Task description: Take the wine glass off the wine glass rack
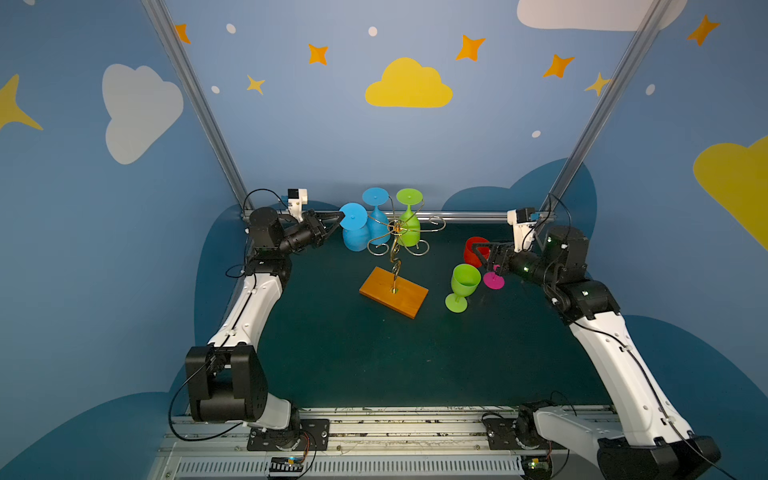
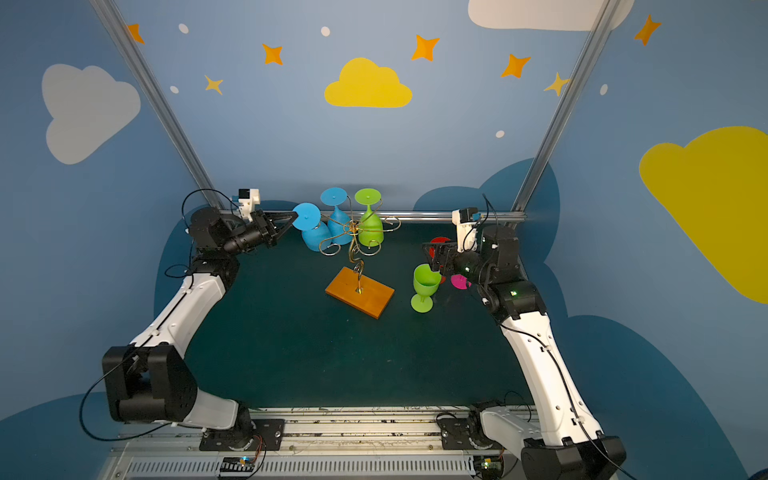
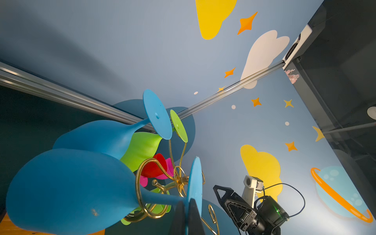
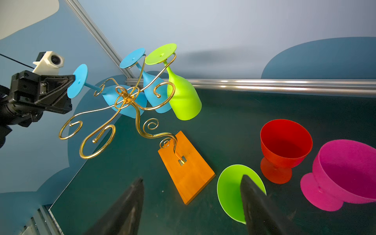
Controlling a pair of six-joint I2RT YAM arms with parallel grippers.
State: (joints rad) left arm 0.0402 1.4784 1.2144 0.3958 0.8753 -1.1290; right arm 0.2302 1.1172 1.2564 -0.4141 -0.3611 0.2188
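Top views: the wine glass rack [image 1: 394,249] stands mid-worktop; the left gripper [image 1: 341,216] has its jaws clamped on the foot of the hanging blue wine glass [image 1: 355,230] on the rack's left side.

Left wrist view: jaws pinch that foot's rim, seemingly edge-on.

Right wrist view: the right gripper [image 4: 191,205] has its jaws apart, to the rack's right.

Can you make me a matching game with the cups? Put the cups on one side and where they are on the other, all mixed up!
Things:
1. blue glass nearest the left gripper
2. green glass with its bowl up
3. red cup
4. wooden base

Places:
A. under the gold rack
B. pinched by its foot
C. standing beside the pink cup
D. standing by the open right gripper

Pairs: 1-B, 2-D, 3-C, 4-A
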